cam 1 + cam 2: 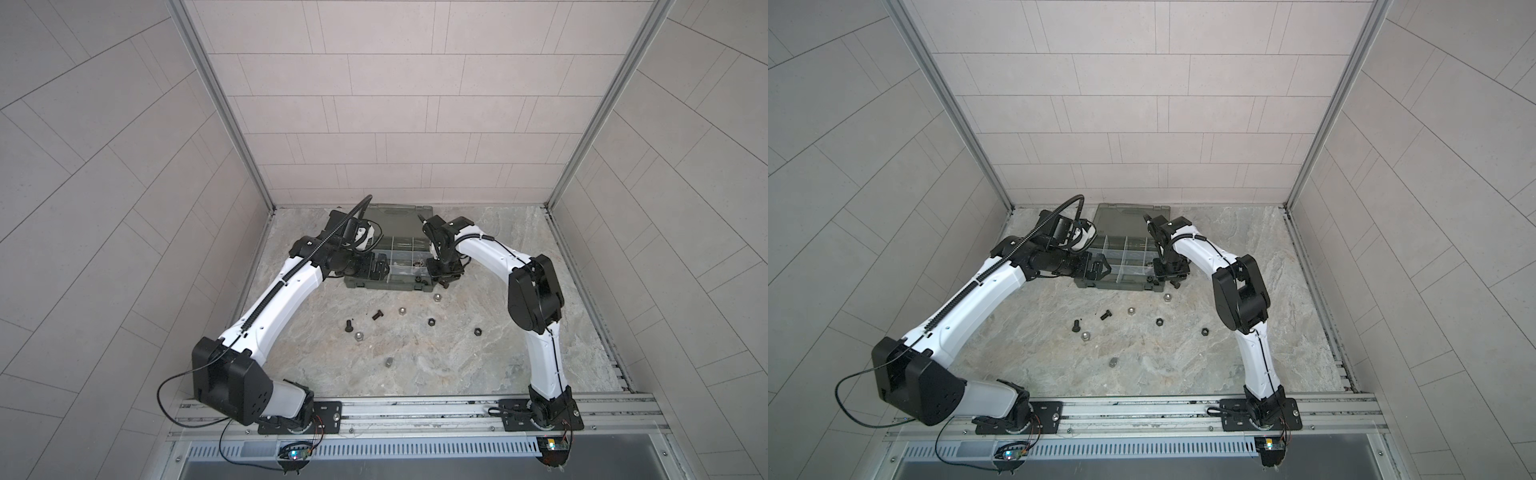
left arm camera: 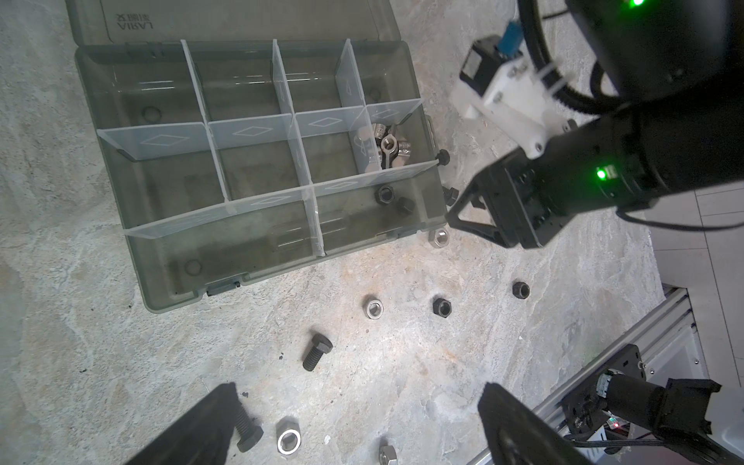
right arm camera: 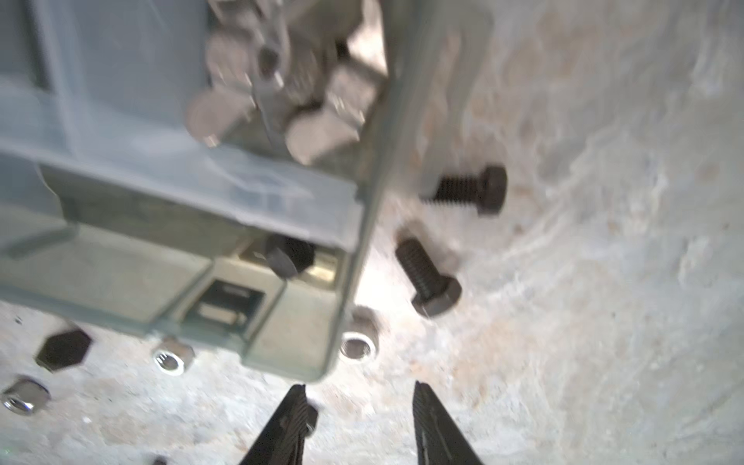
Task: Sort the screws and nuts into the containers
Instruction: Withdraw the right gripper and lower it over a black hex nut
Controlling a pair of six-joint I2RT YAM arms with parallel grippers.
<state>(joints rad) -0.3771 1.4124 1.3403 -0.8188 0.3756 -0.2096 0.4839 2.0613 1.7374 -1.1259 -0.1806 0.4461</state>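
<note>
Where the case [image 3: 306,322] ends, two screws [image 3: 428,277] lie.

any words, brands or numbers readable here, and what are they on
"ARIA", perhaps with one more letter: moulded on the case lid, flipped in the left wrist view.
Small characters beside it: too small to read.
Nothing else is readable in any view.

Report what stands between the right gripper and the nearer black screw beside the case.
A silver nut lies by the case's corner, right ahead of the right gripper, whose jaws stand apart and empty. The nearer screw lies just beyond it, slightly aside. Nothing else visible intervenes.
</note>
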